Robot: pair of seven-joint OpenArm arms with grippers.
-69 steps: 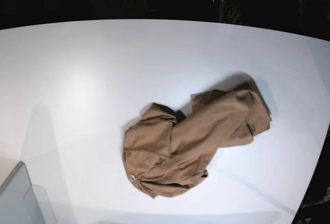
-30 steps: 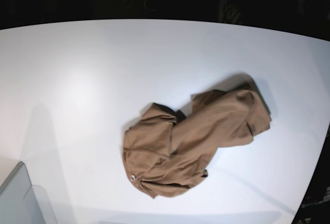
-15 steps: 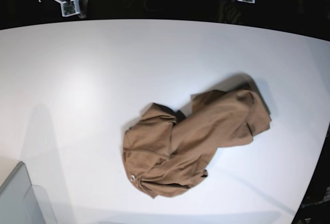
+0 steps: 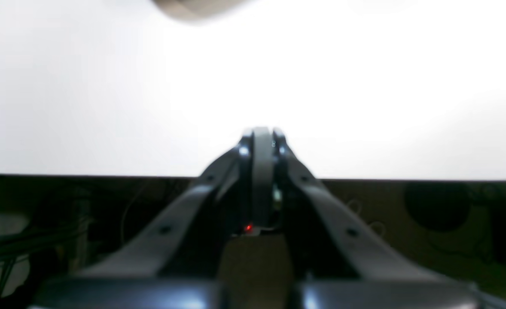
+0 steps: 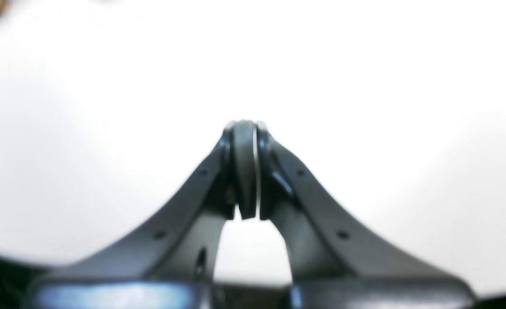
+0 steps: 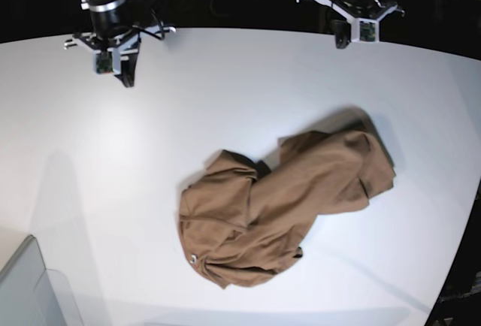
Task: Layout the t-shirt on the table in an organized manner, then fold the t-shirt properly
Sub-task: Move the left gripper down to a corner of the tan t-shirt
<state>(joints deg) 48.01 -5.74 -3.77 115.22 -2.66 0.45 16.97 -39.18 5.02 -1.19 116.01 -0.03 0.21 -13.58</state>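
**Crumpled T-Shirt Seen Untouched as Two Arms Hang at Far Edge of Bench**

A tan-brown t-shirt is pictured in a crumpled heap on the white bench, right of centre and toward the near side in the base view. The garment is bunched into two lobes: a rounder mass at the near left, and a longer folded band running up to the far right, where a dark shadow is cast on the bench beside it. A small pale spot is seen at the near-left hem; what it is cannot be told.

The right gripper is shown at the far left of the scene, above the far edge of the bench, well apart from the t-shirt. In the right wrist view, the right gripper is seen with its fingertips pressed together, nothing held between them, over bare white surface.

The left gripper is shown at the far right, at the bench's far edge, also well apart from the garment. In the left wrist view, the left gripper is likewise seen closed on nothing, with a blurred tan patch of the t-shirt visible at the top of the frame.

A pale grey box corner is seen at the near-left corner.
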